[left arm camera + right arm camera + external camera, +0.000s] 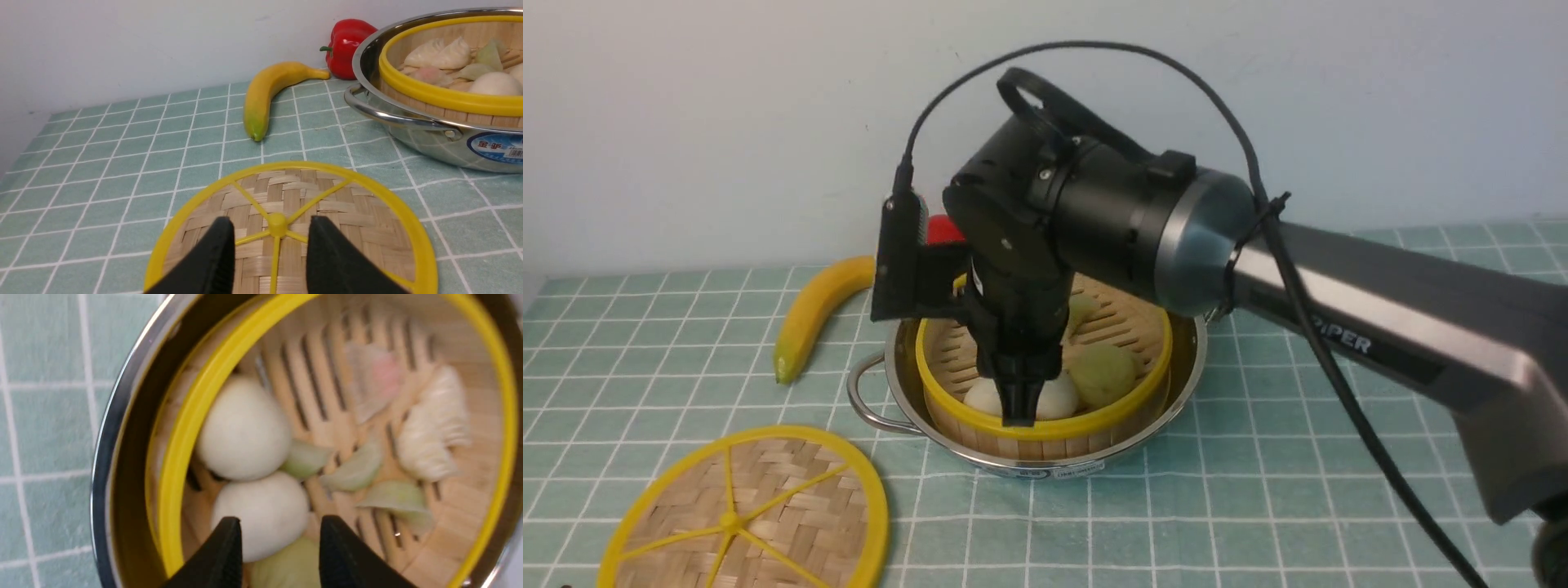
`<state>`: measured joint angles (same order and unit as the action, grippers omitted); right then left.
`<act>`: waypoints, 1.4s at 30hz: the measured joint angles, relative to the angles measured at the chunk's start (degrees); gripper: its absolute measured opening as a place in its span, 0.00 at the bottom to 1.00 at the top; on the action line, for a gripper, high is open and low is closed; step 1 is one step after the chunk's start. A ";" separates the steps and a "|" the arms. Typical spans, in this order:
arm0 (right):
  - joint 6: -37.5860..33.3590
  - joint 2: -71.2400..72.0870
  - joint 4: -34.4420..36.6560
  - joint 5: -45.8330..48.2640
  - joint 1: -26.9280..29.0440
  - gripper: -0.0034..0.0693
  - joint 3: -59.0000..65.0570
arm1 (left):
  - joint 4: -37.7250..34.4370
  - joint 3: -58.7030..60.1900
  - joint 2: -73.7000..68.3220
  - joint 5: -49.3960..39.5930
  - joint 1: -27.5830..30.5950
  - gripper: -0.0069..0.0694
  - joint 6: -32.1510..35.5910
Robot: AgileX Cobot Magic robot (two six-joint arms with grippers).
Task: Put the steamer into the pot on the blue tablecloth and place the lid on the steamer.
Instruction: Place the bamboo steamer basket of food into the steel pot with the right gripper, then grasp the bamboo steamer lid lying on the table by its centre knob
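The right gripper [280, 522] points down over the near part of the steamer [1094, 425], jaws spread and empty above 2 white buns [245, 428], its arm [1339, 318] reaching in from the right and hiding the steamer's far left part in the front view. The steamer, a round bamboo basket with a yellow rim and slatted floor, sits upright in the shiny pot [1192, 359] on the blue tablecloth [1258, 490], with a banana [817, 310] and a red pepper [943, 230] to its far left. The left gripper [269, 222], jaws apart and holding nothing, hovers over the lid [768, 498], a woven disc with 5 yellow spokes lying flat at the near left, apart from the pot and round, so it has no long axis.
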<state>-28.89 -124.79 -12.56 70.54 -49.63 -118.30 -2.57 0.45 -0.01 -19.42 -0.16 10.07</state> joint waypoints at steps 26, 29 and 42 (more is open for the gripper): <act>39.22 17.33 -2.43 0.11 0.00 0.03 -3.66 | 0.00 0.00 0.00 0.00 0.00 0.41 0.00; 39.32 19.43 -2.99 0.11 0.00 0.04 -3.66 | 0.00 0.00 0.00 0.00 0.00 0.41 0.00; 32.93 23.58 -8.32 -0.30 0.06 0.05 -1.04 | 0.00 0.00 0.00 0.00 0.00 0.41 0.00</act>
<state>4.04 -101.22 -20.88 70.24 -49.57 -119.34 -2.57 0.45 -0.01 -19.42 -0.16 10.07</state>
